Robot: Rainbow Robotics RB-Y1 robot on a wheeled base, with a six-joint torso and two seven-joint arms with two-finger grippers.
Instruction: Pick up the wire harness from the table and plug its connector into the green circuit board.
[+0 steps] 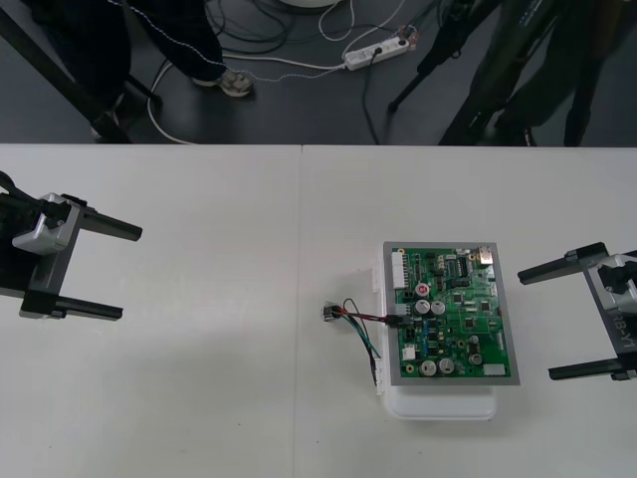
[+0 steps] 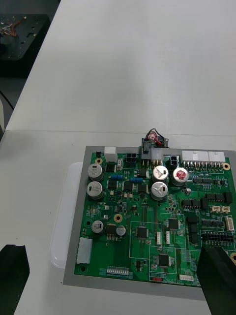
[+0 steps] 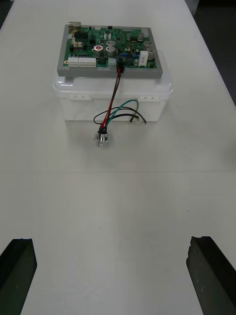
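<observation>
Almost no readable text or labels

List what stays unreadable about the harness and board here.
Front view: whether the plug is fully seated in the green circuit board, too small to tell.
Right wrist view: the wires pass behind the board's far edge, which hides their run.
Front view: the right gripper is cut off behind its fingers by the picture's edge.

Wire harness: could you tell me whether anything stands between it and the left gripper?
Nothing visible does. Only bare table separates the open left gripper from the wire harness, whose socket lies on the table beside the white base; its plug already sits in the green circuit board.
</observation>
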